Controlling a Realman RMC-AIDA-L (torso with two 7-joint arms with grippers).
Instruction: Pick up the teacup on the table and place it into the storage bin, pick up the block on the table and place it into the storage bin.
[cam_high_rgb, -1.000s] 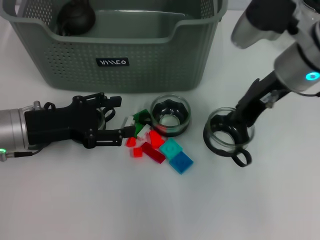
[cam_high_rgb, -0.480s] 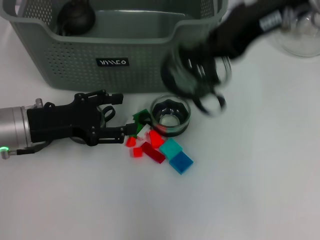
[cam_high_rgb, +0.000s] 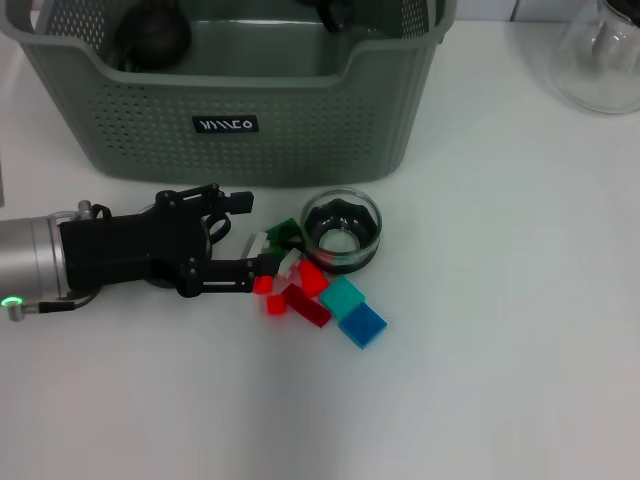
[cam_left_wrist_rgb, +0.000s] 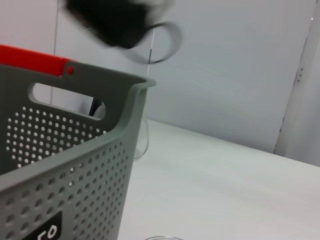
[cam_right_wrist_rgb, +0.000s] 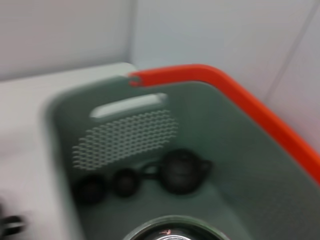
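The grey-green storage bin stands at the back and holds a dark teapot and small dark cups. My right gripper hangs blurred above the bin, shut on a glass teacup whose rim shows in the right wrist view. Only a dark bit of that teacup shows in the head view. A second glass teacup stands in front of the bin. Red, green, teal and blue blocks lie beside it. My left gripper is open, low over the table at the left edge of the block pile.
A large clear glass vessel stands at the back right. The bin has a red rim along its far side and a black label on its front wall. White table lies in front of and right of the blocks.
My right gripper lifted the glass teacup from the table's right side and swung it up and left over the bin. My left gripper edged right toward the blocks.
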